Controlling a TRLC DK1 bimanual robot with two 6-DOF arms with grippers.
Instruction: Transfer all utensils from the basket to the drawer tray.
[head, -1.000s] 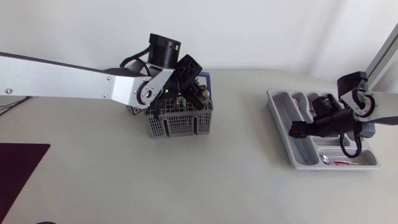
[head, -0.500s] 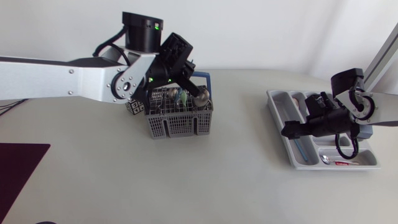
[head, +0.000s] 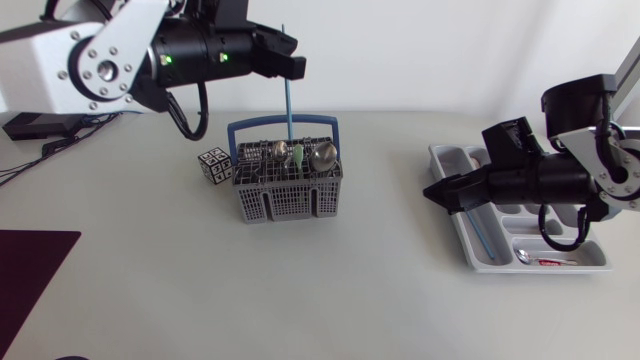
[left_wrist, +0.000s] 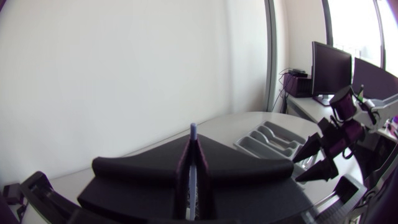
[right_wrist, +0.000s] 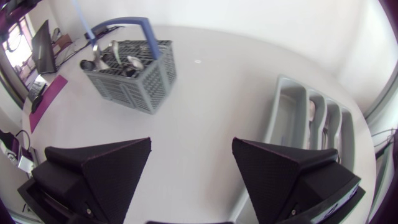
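Two arms work above a pale bench (head: 350, 300). The right fingers (right_wrist: 99, 168) are spread wide and hold nothing. They sit by the left edge of the grey drawer tray (head: 437, 153), with its compartments beside and behind them. The slotted grey basket (head: 290, 202), with its blue handle, stands well ahead of them, and several spoons (head: 322, 157) stand upright in it. The left fingers (left_wrist: 155, 174) are raised above the basket and pinched together on a thin blue-handled utensil (head: 289, 108). The utensil passes between them and hangs straight down toward the basket. Whether its lower end is clear of the basket cannot be told.
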